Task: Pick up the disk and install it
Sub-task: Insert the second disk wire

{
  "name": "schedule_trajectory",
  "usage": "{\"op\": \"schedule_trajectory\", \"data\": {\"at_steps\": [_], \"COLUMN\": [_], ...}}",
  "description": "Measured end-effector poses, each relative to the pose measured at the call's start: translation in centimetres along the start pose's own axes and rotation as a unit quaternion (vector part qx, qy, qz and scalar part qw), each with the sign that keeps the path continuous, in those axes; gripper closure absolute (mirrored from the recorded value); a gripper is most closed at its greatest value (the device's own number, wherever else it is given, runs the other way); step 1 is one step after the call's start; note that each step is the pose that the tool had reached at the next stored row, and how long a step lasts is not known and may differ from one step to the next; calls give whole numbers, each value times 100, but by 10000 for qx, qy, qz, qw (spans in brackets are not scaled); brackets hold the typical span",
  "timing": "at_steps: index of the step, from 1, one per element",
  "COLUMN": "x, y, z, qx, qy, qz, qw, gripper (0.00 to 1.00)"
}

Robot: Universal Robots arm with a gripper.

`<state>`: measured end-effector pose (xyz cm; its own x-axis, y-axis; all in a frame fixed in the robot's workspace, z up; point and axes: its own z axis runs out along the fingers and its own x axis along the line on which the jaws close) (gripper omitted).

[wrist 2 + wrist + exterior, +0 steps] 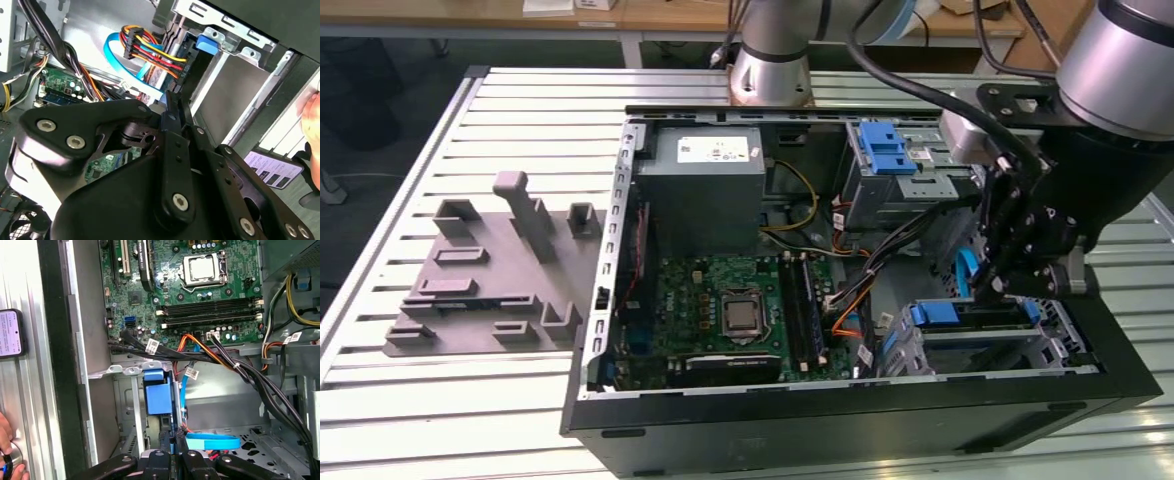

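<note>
Now tool [1014, 290] just above disk [974, 316] in cage [1067, 345].

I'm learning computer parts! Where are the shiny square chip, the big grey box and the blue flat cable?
shiny square chip [742, 312]: exterior view, its metal middle.
big grey box [700, 200]: exterior view, bare grey face.
blue flat cable [212, 442]: first wrist view, middle of band.

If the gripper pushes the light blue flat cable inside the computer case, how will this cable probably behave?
The light blue flat cable is probably floppy: it lies in a loose curve in both wrist views, so it should bend aside. It looks thin, so likely light. It runs close to the coloured wires, so it may drag against them.
</note>
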<state>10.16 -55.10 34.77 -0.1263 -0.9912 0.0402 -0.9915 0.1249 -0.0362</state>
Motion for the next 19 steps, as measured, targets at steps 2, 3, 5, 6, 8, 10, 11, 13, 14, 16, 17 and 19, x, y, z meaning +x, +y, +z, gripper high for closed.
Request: {"op": "schedule_trajectory", "data": {"at_steps": [2,3,5,6,8,10,11,13,14,16,17,19], "x": [18,21,21,22,21,21,21,23,25,39,49,63], "y": [-3,-3,-4,-6,-8,-8,-8,-8,-8,-10,-11,-13], "z": [4,6,14,21,34,41,42,43,43,47,49,53], "qx": [0,0,-1,-2,-6,-21,-33,-49,-51,-52,-52,-52], "qy": [-1,-1,-2,-2,-9,-102,-191,-303,-316,-319,-319,-319], "qz": [0,0,0,0,0,3,6,9,10,10,10,11], "qw": [10000,10000,10000,10000,10000,9999,9998,9995,9995,9995,9995,9995], "gripper": [84,84,84,84,84,84,84,84,84,84,84,84]}}
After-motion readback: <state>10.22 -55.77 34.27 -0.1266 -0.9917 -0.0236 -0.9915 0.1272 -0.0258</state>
